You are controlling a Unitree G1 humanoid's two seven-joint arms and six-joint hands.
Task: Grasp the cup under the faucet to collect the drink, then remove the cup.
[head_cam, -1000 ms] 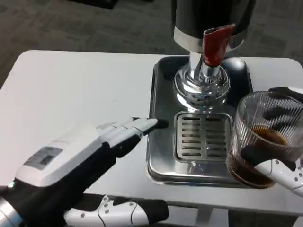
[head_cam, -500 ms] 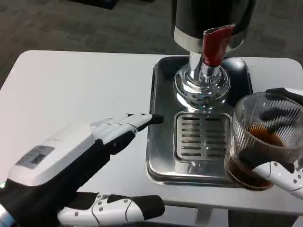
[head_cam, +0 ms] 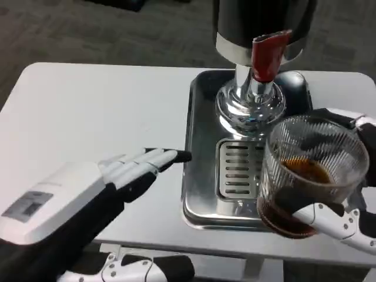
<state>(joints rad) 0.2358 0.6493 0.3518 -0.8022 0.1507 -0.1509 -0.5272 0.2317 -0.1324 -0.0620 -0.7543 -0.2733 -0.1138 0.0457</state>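
Ribbed clear glass, dark drink pooled in its lower part: the cup (head_cam: 311, 173) sits in your right hand (head_cam: 346, 194), white-and-black thumb across its near side and the fingers dark behind the far wall. The cup hangs tilted slightly over the near right corner of the steel tray (head_cam: 197, 176), partly covering the slotted drip grate (head_cam: 238, 170).

Your left hand (head_cam: 88, 194) lies nearer the camera over the white bench (head_cam: 94, 111), palm down, holding nothing. Its fingers (head_cam: 147, 160) run straight and close together, loosely extended, tips pointing toward the tray and stopping just short of its left rim. The thumb (head_cam: 141, 271) juts out below, at the bench's near edge.

Beyond the held cup, past the grate, stands the dispenser's chrome pedestal (head_cam: 249, 106) on the tray. Above it the red faucet lever (head_cam: 265, 54) hangs from the black dispenser body (head_cam: 264, 23). The cup is off to the right of the faucet and nearer to you, not beneath it. Grey carpet (head_cam: 100, 29) shows beyond the bench's far edge.
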